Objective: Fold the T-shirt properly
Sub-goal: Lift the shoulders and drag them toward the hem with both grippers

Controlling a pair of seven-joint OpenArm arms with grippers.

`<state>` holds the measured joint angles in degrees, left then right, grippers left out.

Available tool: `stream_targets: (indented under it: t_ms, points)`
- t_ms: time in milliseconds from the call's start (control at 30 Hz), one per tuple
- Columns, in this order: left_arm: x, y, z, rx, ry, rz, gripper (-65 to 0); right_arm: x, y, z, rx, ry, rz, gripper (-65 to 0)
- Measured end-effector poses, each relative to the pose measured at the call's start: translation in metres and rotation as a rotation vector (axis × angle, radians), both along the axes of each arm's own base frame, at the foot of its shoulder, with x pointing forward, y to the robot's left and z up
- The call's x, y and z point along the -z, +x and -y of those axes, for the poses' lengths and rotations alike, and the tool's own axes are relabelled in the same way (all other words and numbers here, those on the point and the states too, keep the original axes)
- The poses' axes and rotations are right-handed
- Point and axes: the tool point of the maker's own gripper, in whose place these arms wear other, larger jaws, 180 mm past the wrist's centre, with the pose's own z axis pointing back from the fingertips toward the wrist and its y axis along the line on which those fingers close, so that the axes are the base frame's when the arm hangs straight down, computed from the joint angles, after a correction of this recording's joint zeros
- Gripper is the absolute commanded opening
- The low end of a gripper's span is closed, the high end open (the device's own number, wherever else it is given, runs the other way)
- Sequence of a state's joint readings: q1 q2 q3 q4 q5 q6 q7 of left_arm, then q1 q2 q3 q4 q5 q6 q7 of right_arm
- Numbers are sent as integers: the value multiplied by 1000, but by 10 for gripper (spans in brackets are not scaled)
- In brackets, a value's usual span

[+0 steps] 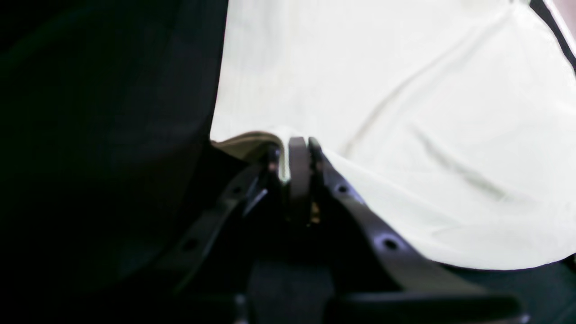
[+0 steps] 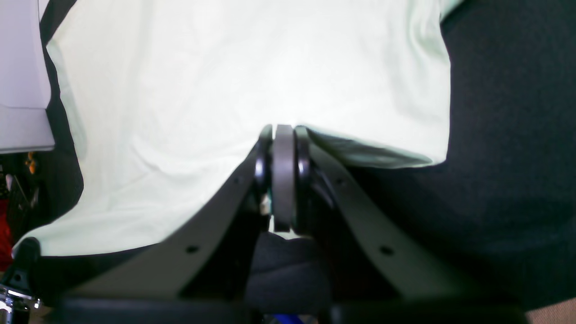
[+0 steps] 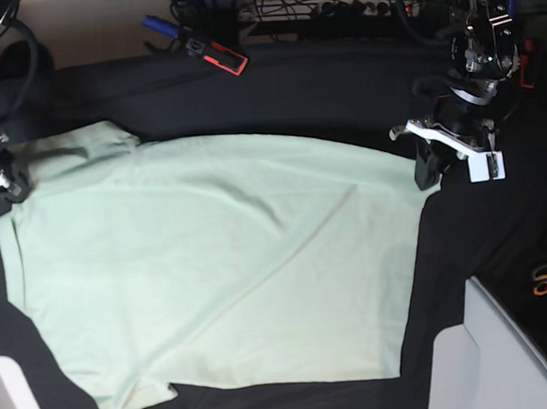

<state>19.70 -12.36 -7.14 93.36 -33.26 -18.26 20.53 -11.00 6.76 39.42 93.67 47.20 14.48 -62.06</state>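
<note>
T-shirt (image 3: pixel 221 265) lies spread across the black counter (image 3: pixel 339 76), filling mid-frame. Both my fingers pinch its edges: left fingers (image 1: pixel 294 150) at right, right fingers (image 2: pixel 283 135) at left.

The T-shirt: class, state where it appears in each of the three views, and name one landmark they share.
Left wrist: T-shirt fills the upper right.
Right wrist: T-shirt fills the upper left and centre.
Base: T-shirt spreads across the centre.
Shared landmark: black table cover.
</note>
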Motion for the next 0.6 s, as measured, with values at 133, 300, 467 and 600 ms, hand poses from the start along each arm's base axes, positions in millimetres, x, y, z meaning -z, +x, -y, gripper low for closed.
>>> stream_targets:
  t_ms: [133, 300, 467, 600]
  points:
    - [-9, 2, -8, -25, 5, 21, -650, 2, -3, -2, -12, 6, -19, -650]
    - [-8, -1, -16, -37, 19, 14, -650, 7, -12, -5, -32, 19, -60, -650]
    - [3, -17, -16, -36, 20, -28, -650, 12, -30, 3, -6, 27, -107, -650]
    - [6, -21, -13, -29, 17, -39, -650, 12, -38, 11, 15, 35, -132, -650]
